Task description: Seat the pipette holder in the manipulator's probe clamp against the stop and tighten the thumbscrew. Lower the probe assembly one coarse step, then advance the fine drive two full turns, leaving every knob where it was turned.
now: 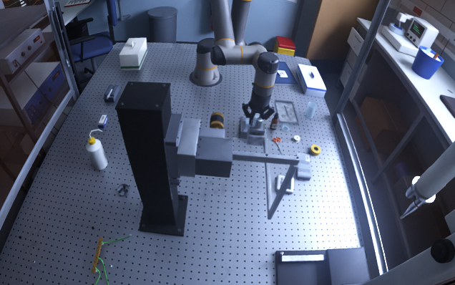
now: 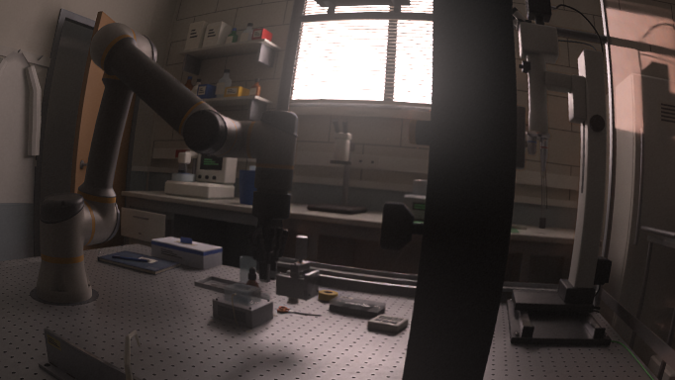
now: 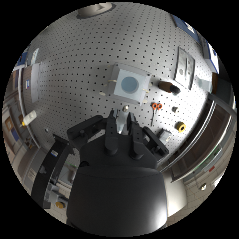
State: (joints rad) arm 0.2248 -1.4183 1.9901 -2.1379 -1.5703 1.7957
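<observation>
The probe clamp (image 1: pixel 252 132) is well clear of my fingers, at the far end of the manipulator's horizontal arm. The pale pipette holder (image 3: pixel 122 119) is between my fingertips, its metal tip pointing to the table. My gripper (image 1: pixel 257 118) hangs straight down by the chamber block, its fingers closed on the holder. The manipulator (image 1: pixel 179 143) is a black column with grey stages in mid-table. A black and yellow knob (image 1: pixel 216 120) sits on top of the stage. In the second side camera the gripper (image 2: pixel 269 257) is dark beside the chamber block.
Close to the gripper stand a brown dropper bottle (image 1: pixel 274 121), orange scissors (image 1: pixel 276 140), a grey tray (image 1: pixel 286 111) and a yellow tape roll (image 1: pixel 315 149). A clear chamber block (image 3: pixel 129 84) lies by the gripper. A long rod (image 1: pixel 264 157) runs right from the stage. A wash bottle (image 1: pixel 96 152) stands left.
</observation>
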